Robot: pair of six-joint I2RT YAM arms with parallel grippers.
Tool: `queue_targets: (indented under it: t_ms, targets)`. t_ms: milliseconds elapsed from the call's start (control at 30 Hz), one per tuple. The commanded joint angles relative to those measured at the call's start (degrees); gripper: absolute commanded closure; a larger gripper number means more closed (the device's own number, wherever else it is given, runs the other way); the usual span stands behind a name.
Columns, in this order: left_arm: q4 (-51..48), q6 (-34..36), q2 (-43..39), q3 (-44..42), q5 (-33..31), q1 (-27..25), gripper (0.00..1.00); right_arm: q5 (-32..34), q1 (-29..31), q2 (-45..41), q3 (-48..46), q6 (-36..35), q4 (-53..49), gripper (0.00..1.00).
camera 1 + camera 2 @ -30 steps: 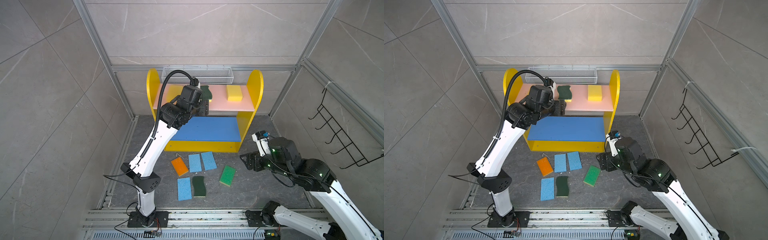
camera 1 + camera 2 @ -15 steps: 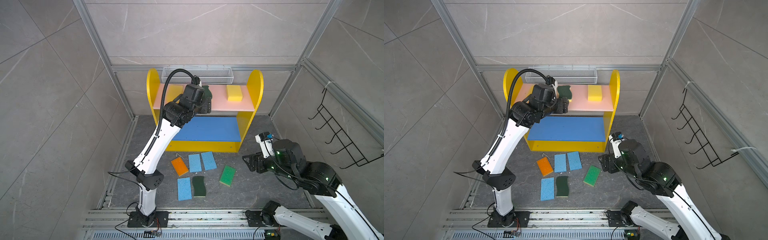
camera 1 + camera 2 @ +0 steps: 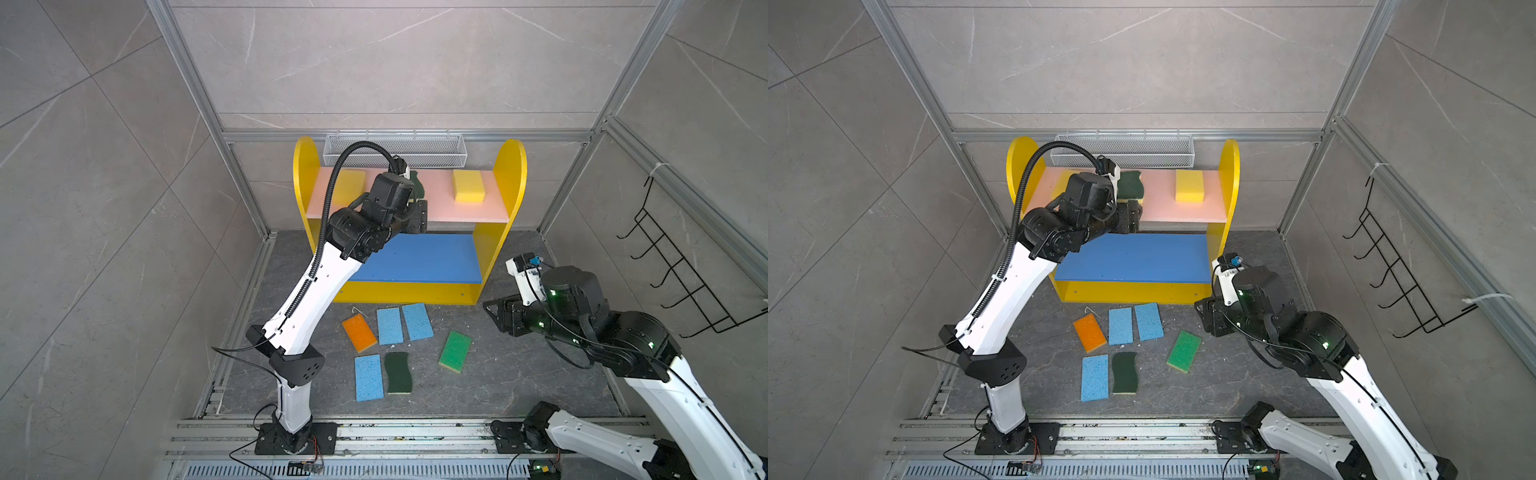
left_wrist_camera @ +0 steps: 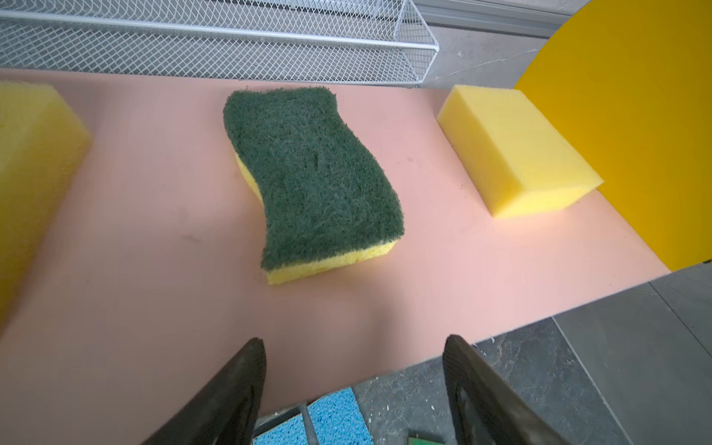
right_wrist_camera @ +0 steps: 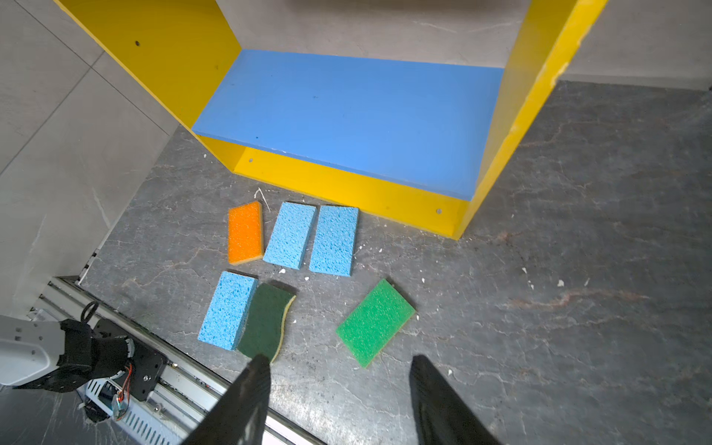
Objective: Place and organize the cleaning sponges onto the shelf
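In both top views, the left gripper (image 3: 420,216) is held at the front edge of the pink board (image 3: 1158,210) of the shelf (image 3: 512,183). In the left wrist view, its jaws are spread wide with nothing between them. A green scourer (image 4: 312,173) is seen lying on that board between two yellow blocks (image 4: 516,146). In the right wrist view, six sponges (image 5: 333,239) are seen on the floor (image 5: 539,308) before the shelf, ahead of the right gripper (image 5: 340,358), which is parted and grips nothing.
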Motion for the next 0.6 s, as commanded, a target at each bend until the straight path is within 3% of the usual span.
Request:
queue_targets:
  t_ms: [0, 200, 367, 567]
  targets:
    - [-0.3, 0.4, -6.7, -1.9, 0.7, -0.3, 0.26, -2.8, -0.2, 2.2, 3.8, 0.2, 2.1, 0.45]
    - [-0.3, -0.3, -14.7, -10.8, -0.2, -0.2, 0.27, -5.2, -0.2, 8.8, 11.8, 1.1, 6.5, 0.55]
    - [0.3, -1.3, -22.6, -21.2, -1.2, -0.3, 0.31, -7.4, -0.2, 15.0, 18.2, 1.8, 11.9, 0.69]
    - [1.2, -1.9, -31.0, -31.7, -1.6, -0.3, 0.36, -5.9, -0.2, 24.0, 27.1, 1.8, 15.8, 0.75]
